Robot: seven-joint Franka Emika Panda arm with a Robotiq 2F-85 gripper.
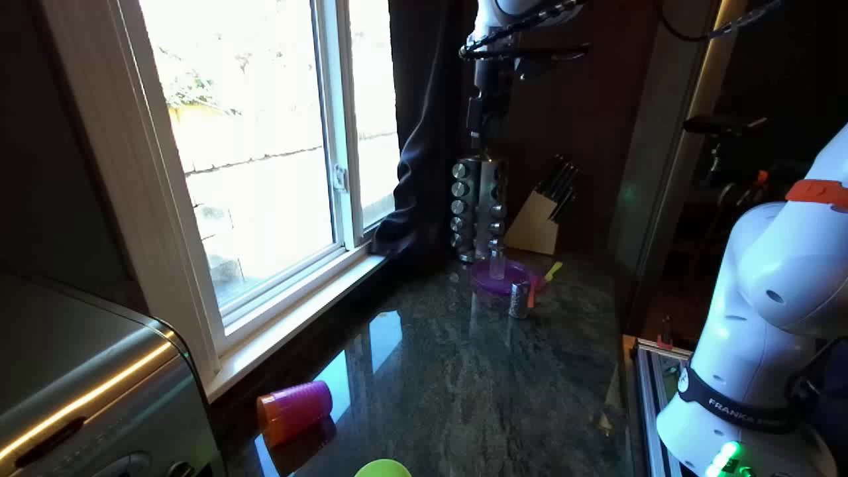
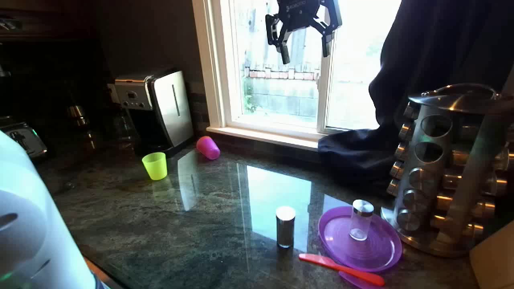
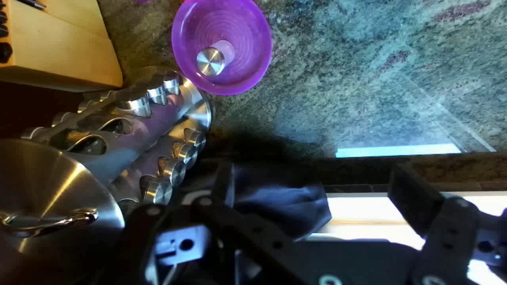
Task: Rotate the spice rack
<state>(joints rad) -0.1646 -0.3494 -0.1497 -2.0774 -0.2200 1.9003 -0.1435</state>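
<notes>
In an exterior view I have my Robotiq gripper (image 2: 305, 58) in front of the window (image 2: 281, 100), its two fingers (image 2: 284, 55) well apart. The spice rack (image 2: 431, 164) stands upright on the stone countertop (image 2: 180, 237), just beside a purple plate (image 2: 361, 253) bearing a lidded glass jar (image 2: 359, 228). Also in an exterior view, the rack sits between a dark curtain (image 1: 427, 132) and a wooden knife block (image 1: 533, 225), and the gripper, seen edge-on, lines up over its top. On my wrist view, the spread fingers reach up from the bottom; the rack's metal top (image 3: 59, 186) and chrome handle (image 3: 47, 227) lie left of them, metal-capped jars (image 3: 173, 172) jutting from its columns.
</notes>
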